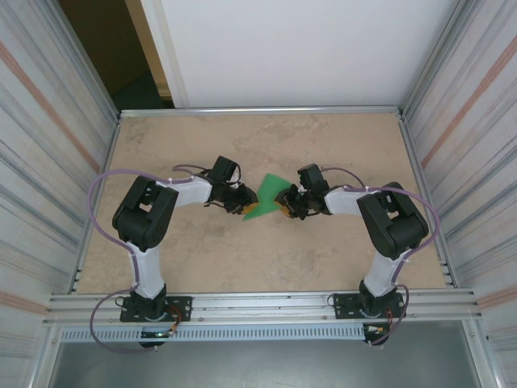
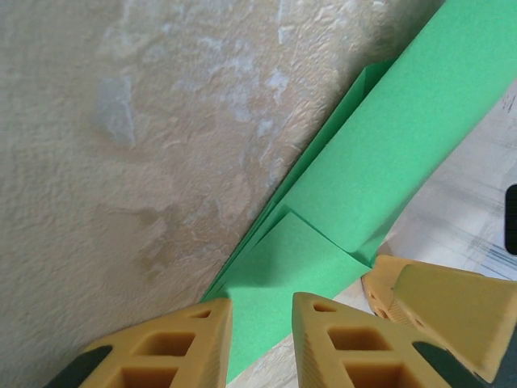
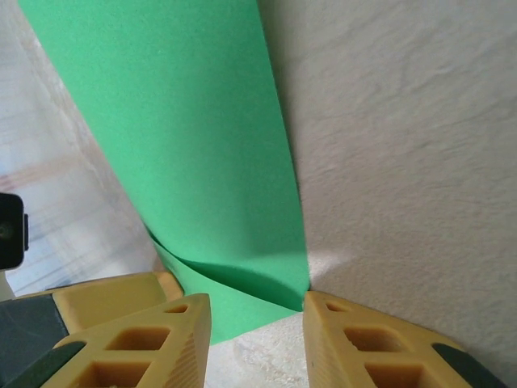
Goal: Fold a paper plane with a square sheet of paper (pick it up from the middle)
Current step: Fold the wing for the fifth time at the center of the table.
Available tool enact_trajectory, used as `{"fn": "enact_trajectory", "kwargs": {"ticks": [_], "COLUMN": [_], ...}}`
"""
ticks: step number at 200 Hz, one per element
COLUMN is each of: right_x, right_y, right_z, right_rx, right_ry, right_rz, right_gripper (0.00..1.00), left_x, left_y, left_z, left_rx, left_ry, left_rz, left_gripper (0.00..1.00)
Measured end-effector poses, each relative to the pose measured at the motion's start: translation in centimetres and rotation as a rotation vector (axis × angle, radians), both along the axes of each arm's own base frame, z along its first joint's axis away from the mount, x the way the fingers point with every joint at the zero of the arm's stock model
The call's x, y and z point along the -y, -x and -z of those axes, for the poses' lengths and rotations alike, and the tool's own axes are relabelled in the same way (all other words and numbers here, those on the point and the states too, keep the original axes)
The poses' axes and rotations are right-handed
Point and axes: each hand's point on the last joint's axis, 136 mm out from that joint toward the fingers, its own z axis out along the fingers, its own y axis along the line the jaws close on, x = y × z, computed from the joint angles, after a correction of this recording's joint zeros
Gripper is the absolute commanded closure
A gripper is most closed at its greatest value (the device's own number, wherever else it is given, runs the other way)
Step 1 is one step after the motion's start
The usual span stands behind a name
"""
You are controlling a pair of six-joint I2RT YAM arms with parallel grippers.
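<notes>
Showing layered creases, the green sheet of paper [image 2: 388,137] sits inside the parted left claw [image 2: 260,301] and parted right claw [image 3: 257,299].

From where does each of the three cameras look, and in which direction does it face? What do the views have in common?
Top external: above and behind the arm bases, facing down onto the table; both arms show, left gripper and right gripper meeting at the green paper.
Left wrist: on the left arm, facing along its fingers to the folded paper and table.
Right wrist: on the right arm, facing along its fingers to the curved paper.
Shared: all three see the paper.
</notes>
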Motion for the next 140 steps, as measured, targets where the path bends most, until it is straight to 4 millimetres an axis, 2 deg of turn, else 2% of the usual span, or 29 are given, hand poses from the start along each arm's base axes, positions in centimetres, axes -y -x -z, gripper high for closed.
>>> {"fn": "enact_trajectory", "kwargs": {"ticks": [33,77,140], "right_x": [0.27,0.1,-0.1], "right_y": [0.61,0.48,-0.03], "right_z": [0.04,0.05,-0.28], "right_rx": [0.002,0.001,0.027], "right_ry": [0.003,-0.006,-0.018], "right_rz": [0.02,0.034,0.037], "right_gripper": [0.68,0.74,0.88], "left_x": [0.01,0.01,-0.03], "left_y": [-0.08,-0.12,-0.18], "left_z": [-0.05,-0.12,-0.18], "left_rx": [-0.014,-0.031,-0.035], "left_ry": [0.019,0.043,0.054], "left_rz": [-0.019,-0.038,-0.046], "left_gripper": [0.73,0.72,0.72]}}
